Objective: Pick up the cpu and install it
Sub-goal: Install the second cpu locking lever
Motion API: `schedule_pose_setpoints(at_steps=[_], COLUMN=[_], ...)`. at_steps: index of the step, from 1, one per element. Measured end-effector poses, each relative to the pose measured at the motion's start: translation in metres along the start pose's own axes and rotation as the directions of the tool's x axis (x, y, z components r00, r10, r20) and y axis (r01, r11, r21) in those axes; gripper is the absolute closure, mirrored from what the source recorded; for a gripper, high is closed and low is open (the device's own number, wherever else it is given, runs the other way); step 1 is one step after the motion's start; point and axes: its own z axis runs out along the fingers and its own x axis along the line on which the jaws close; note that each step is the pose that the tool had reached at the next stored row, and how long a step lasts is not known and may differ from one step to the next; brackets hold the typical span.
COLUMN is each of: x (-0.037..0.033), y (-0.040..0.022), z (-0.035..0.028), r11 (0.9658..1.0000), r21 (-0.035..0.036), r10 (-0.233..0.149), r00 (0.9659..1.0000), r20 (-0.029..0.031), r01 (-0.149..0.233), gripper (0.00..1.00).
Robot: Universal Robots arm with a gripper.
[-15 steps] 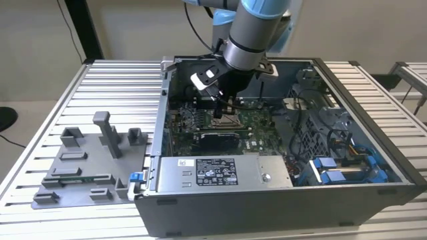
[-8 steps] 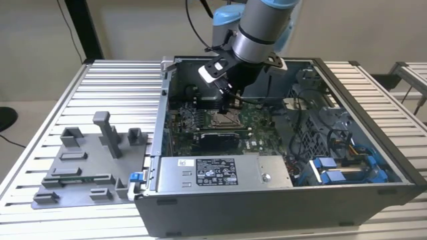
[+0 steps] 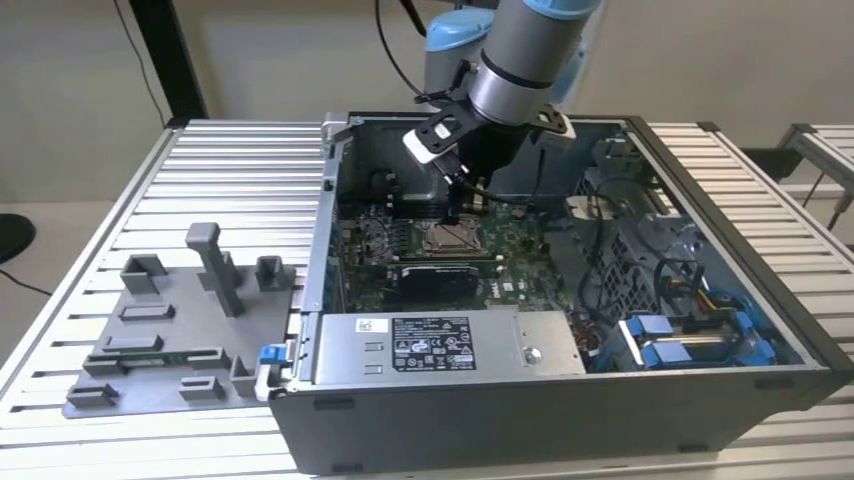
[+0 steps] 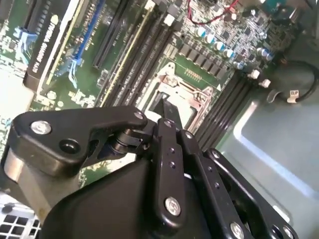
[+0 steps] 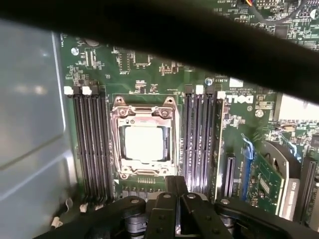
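The cpu (image 5: 144,143), a small square chip with a pale silver-white top, lies flat inside the metal-framed socket (image 5: 118,144) of the green motherboard (image 5: 164,74). In the first wrist view my gripper (image 5: 177,181) hangs just above the board, beside the socket's edge, apart from the chip. Its two black fingers are pressed together with nothing between them. In the exterior view the gripper (image 3: 454,208) reaches down into the open computer case (image 3: 694,400), right over the socket (image 3: 446,238). In the second wrist view the fingers (image 4: 167,110) cover part of the socket (image 4: 192,92).
Black memory slots (image 5: 92,144) flank the socket on both sides. A grey power supply (image 3: 447,345) and blue drive brackets (image 3: 681,335) fill the case's near end. A grey fixture tray (image 3: 174,330) with upright blocks lies on the slatted table at the exterior view's left.
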Motion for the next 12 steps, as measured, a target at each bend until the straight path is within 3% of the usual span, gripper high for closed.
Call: schedule_pose_setpoints(at_steps=[5, 12], x=[-0.0005, -0.0015], y=[-0.0012, -0.0088], z=[0.0046, 0.0168], r11=[1.0000, 1.0000], r21=[0.0000, 0.0001], r10=[0.000, 0.000], r00=[1.0000, 1.0000], r20=[0.0001, 0.0002], r01=[0.000, 0.000], gripper=[1.00, 1.00])
